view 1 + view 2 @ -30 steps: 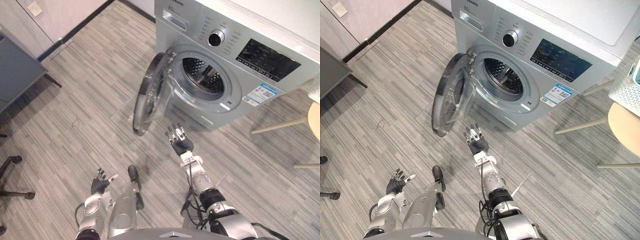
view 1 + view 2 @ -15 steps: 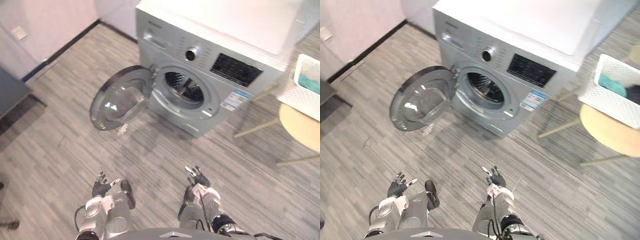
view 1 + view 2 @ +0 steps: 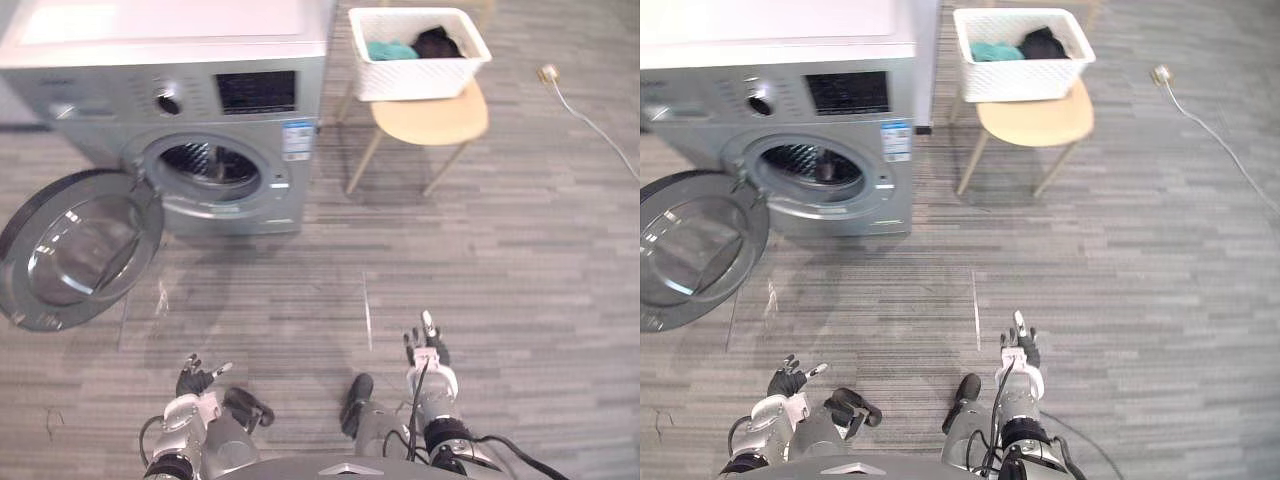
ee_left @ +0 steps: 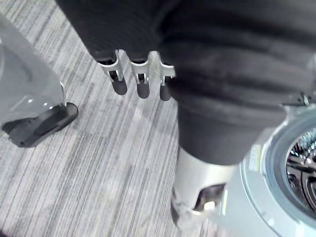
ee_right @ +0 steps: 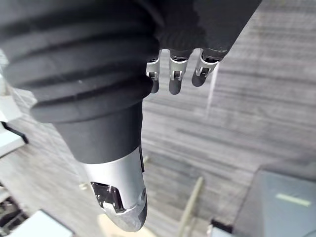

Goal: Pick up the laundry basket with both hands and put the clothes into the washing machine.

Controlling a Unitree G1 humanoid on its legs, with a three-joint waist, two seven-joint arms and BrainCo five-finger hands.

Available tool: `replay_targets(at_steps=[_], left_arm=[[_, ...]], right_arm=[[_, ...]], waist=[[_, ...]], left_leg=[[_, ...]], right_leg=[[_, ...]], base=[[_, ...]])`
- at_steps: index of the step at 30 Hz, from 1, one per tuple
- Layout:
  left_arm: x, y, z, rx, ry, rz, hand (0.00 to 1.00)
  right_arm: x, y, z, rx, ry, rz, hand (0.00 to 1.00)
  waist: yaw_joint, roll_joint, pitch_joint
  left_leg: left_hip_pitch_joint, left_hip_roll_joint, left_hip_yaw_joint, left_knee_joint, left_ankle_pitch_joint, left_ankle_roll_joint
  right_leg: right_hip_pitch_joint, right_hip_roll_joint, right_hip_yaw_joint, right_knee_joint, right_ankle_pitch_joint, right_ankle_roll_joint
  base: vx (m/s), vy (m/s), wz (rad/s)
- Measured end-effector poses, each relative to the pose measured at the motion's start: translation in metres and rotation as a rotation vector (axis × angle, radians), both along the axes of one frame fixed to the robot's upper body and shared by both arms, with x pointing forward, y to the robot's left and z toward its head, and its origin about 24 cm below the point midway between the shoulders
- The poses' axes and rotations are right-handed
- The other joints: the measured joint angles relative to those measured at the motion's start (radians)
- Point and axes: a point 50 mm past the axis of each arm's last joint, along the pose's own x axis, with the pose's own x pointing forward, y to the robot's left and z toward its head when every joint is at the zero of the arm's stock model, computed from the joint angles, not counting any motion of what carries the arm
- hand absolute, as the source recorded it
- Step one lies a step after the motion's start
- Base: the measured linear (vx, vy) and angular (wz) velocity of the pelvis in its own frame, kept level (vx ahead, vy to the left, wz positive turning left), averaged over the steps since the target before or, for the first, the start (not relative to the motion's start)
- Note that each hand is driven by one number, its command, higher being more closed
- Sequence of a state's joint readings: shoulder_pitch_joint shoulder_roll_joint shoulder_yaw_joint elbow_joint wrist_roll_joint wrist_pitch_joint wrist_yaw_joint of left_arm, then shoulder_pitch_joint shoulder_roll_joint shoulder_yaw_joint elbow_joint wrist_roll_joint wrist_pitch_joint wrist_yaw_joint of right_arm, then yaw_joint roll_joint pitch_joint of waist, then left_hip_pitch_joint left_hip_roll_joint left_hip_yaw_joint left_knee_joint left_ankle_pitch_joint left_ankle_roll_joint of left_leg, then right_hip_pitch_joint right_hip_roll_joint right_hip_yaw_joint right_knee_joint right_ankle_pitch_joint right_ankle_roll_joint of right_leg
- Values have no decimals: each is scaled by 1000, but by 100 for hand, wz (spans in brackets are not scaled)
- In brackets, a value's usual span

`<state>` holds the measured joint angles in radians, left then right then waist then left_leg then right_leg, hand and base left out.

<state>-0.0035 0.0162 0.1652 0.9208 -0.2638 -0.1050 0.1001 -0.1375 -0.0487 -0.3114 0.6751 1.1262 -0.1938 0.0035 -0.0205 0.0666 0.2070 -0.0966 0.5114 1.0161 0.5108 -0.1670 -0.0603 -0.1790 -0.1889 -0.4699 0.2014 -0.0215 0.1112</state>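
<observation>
A white laundry basket point(image 3: 418, 54) with a teal garment point(image 3: 390, 49) and a dark garment point(image 3: 437, 42) in it stands on a wooden chair just to the right of the washing machine point(image 3: 170, 120). The machine's round door point(image 3: 75, 245) hangs wide open to the left, and the drum point(image 3: 210, 165) shows dark inside. My left hand point(image 3: 196, 379) is low near my body, fingers relaxed and holding nothing. My right hand point(image 3: 428, 346) is also low, fingers straight over bare floor. Both hands are far from the basket.
Grey wood-plank floor lies between me and the chair. A white plug and cord point(image 3: 580, 105) trail across the floor at the far right. Faint tape marks point(image 3: 368, 310) cross the floor in front of the machine.
The whole view has swung to the right: the washing machine now sits at the left and the basket and chair are near the top centre. Both hands stay low and open.
</observation>
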Motion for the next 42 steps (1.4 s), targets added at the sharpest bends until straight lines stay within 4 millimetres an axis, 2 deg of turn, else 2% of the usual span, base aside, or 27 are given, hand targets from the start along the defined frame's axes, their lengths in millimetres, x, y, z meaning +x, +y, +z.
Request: replay_targets(at_steps=[2, 4, 5, 6, 7, 8, 9, 10, 12, 16, 17, 19, 20, 22, 24, 25, 26, 29, 30, 31, 32, 33, 34, 36, 39, 41, 42], left_arm=[[-11, -5, -5, -35, 24, 44, 0], [-27, -4, -10, -46, 60, 79, 0], [-40, -1, -14, -59, 91, 123, 0], [-47, 5, -14, -48, 82, 160, 0], [-45, 9, -12, -41, 63, 179, 0], [-44, 10, -11, -41, 61, 180, 0], [-46, 10, -12, -39, 66, 181, 0], [-55, 11, -14, -35, 83, 186, 0], [-67, 11, -16, -42, 108, 203, 0], [-67, 14, -14, -30, 103, 188, 0], [-66, 13, -14, -29, 96, 182, 0], [-65, 10, -14, -37, 97, 182, 0], [-66, 10, -14, -41, 99, 190, 0], [-62, 16, -13, -43, 85, 247, 0], [-68, 16, -15, -66, 99, 348, 0], [-72, 17, -16, -69, 115, 387, 0], [-74, 20, -17, -65, 122, 402, 0], [-69, 23, -16, -55, 117, 394, 0], [-67, 22, -15, -47, 111, 376, 0], [-63, 18, -13, -42, 98, 345, 0], [-60, 15, -11, -43, 87, 325, 0], [-53, 11, -9, -46, 67, 289, 0], [-49, 7, -9, -49, 59, 257, 0], [-44, 1, -9, -48, 59, 206, 0], [-44, -2, -13, -30, 96, 134, 0], [-51, 6, -14, 6, 117, 115, 0], [-59, 7, -16, 9, 138, 120, 0]], right_arm=[[1, 0, 13, -25, -80, -4, 0], [4, 6, 26, -47, -146, 25, 0], [8, 9, 34, -54, -190, 28, 0], [12, 15, 45, -60, -245, 39, 0], [16, 20, 53, -84, -287, 67, 0], [17, 21, 56, -92, -296, 76, 0], [19, 23, 63, -109, -333, 96, 0], [19, 24, 65, -116, -345, 105, 0], [19, 23, 65, -118, -349, 103, 0], [23, 23, 81, -147, -412, 112, 0], [26, 24, 84, -166, -419, 123, 0], [39, 30, 99, -179, -471, 148, 0], [43, 32, 103, -176, -488, 151, 0], [57, 46, 118, -167, -546, 200, 0], [66, 70, 126, -166, -578, 297, 0], [66, 82, 126, -164, -590, 355, 0], [65, 91, 125, -172, -588, 395, 0], [55, 96, 111, -178, -550, 431, 0], [50, 95, 106, -192, -530, 438, 0], [45, 92, 107, -213, -532, 436, 0], [43, 91, 110, -229, -543, 437, 0], [38, 88, 117, -260, -572, 435, 0], [34, 83, 122, -299, -589, 431, 0], [31, 73, 127, -331, -601, 404, 0], [30, 62, 129, -389, -584, 361, 0], [26, 63, 135, -454, -584, 359, 0], [24, 61, 142, -498, -599, 353, 0]], waist=[[-8, 17, -10], [-12, 10, -17], [-8, 0, -22], [6, -11, -24], [34, -29, -20], [38, -29, -20], [45, -25, -19], [46, -22, -19], [57, -18, -18], [80, -11, -13], [79, -10, -13], [86, 10, -13], [100, 9, -14], [132, -19, -9], [152, -28, -17], [157, -30, -18], [156, -31, -19], [154, -33, -23], [154, -37, -26], [151, -40, -31], [149, -40, -34], [132, -40, -41], [109, -35, -55], [93, -34, -67], [88, -41, -73], [87, -66, -86], [83, -57, -97]], left_leg=[[72, 52, -1, -3, 33, -40], [136, 120, 0, 37, 91, -38], [163, 187, -7, 117, 140, 49], [144, 238, -97, 214, 235, 208], [91, 228, -268, 314, 203, 189], [79, 214, -310, 345, 171, 169], [21, 133, -449, 437, 66, 107], [-17, 42, -534, 472, -6, 98], [-68, -78, -591, 443, -75, 65], [-224, -295, -567, 171, -80, 47], [-237, -317, -546, 101, -60, 41], [-232, -367, -472, -157, 92, 51], [-221, -379, -464, -159, 102, 117], [-223, -392, -448, -107, 21, 190], [-203, -383, -436, -28, -71, 220], [-175, -372, -429, 5, -108, 217], [-159, -365, -434, 33, -137, 214], [-102, -372, -503, 55, -158, 230], [-52, -400, -537, 9, -158, 228], [-4, -436, -583, -49, -160, 205], [12, -451, -606, -69, -162, 192], [29, -473, -662, -91, -160, 185], [31, -481, -730, -99, -159, 172], [43, -480, -809, -113, -152, 150], [64, -464, -943, -89, -179, 78], [67, -459, -1026, -44, -229, 27], [72, -434, -1083, -17, -260, -7]], right_leg=[[35, 67, 38, -8, -17, -20], [49, 129, 92, 16, -54, -55], [57, 181, 143, 27, -68, -77], [71, 223, 214, 26, -74, -100], [83, 239, 288, 27, -80, -122], [86, 244, 309, 26, -86, -130], [106, 253, 366, 17, -103, -161], [137, 265, 409, 15, -114, -180], [181, 283, 456, 14, -132, -195], [254, 284, 472, -29, -173, -193], [264, 281, 470, -40, -179, -188], [305, 279, 470, -69, -219, -168], [314, 270, 479, -67, -237, -163], [317, 239, 462, -40, -262, -137], [264, 213, 444, 174, -308, -50], [183, 203, 434, 406, -308, 96], [123, 192, 413, 578, -281, 164], [21, 160, 322, 872, -241, 168], [1, 120, 288, 911, -242, 168], [-19, 66, 263, 907, -254, 132], [-33, 38, 253, 892, -267, 84], [-57, -6, 235, 825, -293, -11], [-79, -16, 256, 698, -310, -38], [-102, -11, 329, 445, -289, -32], [-97, -17, 445, 123, -144, -7], [-86, -19, 485, 117, -77, 20], [-82, 1, 479, 201, -39, 72]], base=[[28, -278, -94], [56, -327, -110], [125, -441, -150], [163, -445, -202], [104, -224, -161], [114, -122, -160], [125, -84, -129], [195, -97, -131], [194, -16, -89], [258, 73, -25], [333, 131, 9], [403, 150, 8], [476, 174, -12], [460, 154, -24], [588, 153, -28], [551, 125, -9], [523, 83, 9], [445, -2, 61], [361, -39, 77], [405, -55, 77], [356, -101, 95], [273, -125, 128], [245, -192, 144], [259, -271, 146], [239, -317, 124], [260, -500, 130], [259, -562, 124]])
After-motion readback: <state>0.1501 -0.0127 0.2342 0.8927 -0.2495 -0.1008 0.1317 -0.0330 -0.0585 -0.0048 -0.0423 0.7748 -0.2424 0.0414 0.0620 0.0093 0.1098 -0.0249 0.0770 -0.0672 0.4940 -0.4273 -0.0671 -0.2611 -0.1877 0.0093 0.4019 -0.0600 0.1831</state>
